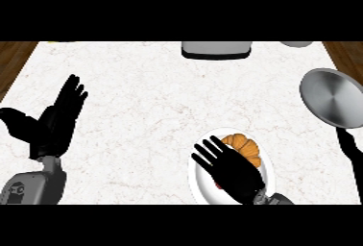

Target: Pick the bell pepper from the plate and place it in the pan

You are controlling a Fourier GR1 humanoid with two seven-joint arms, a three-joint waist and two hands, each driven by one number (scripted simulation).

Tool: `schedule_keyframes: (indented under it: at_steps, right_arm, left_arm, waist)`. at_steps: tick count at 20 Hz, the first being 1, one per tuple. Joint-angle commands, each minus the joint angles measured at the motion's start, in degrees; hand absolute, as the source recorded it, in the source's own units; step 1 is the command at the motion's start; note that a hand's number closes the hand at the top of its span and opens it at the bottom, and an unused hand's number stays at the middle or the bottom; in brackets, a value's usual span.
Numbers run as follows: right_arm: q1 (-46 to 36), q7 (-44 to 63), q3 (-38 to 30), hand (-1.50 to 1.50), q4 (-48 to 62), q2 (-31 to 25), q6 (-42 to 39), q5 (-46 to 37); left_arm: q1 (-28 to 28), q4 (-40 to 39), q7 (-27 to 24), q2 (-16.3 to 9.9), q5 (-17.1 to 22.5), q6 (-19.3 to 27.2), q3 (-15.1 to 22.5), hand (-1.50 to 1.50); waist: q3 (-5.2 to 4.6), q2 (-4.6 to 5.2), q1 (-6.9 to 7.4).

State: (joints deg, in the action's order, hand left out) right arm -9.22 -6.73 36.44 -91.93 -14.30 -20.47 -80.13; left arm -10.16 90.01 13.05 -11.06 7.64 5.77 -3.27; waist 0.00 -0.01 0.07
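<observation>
Right robot hand (230,168) spread wide, flat over plate (202,185) beside croissant; left robot hand (60,117) open, upright.

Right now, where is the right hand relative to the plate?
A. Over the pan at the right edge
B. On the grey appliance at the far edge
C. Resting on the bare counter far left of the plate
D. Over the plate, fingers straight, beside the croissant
D: the right hand is spread over the white plate, its fingers straight, with the croissant just beside them and the red bell pepper under the hand not yet grasped.
</observation>
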Motion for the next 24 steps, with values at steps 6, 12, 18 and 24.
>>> schedule_keyframes:
  at_steps: [6, 12, 18, 24]
  right_arm:
    - [-3.8, -1.46, -0.81, -1.5, 11.0, 6.98, -0.16, -3.63]
    - [-3.39, -8.68, -1.29, 1.5, 18.03, 7.09, 12.17, -3.8]
    - [-2.59, -9.17, -1.84, 1.5, 14.41, 9.8, 7.96, -4.29]
    - [-2.45, -1.37, -14.99, 1.5, 13.82, 11.53, 5.49, 0.95]
  left_arm:
    - [2.28, 4.93, 3.21, -1.0, 0.57, -1.47, -2.06, 0.0]
    - [6.29, 2.55, -3.51, 0.53, 0.1, -4.15, -1.4, 0.0]
    - [-0.31, 2.83, 4.31, 0.1, -0.15, -2.48, -2.21, 0.0]
    - [0.81, 3.76, 2.55, 0.53, -0.85, -1.92, -2.19, 0.0]
  waist:
    - [0.01, -0.03, 0.33]
    - [0.01, 0.04, 0.38]
    - [0.0, -0.01, 0.03]
    - [0.01, -0.04, -0.3]
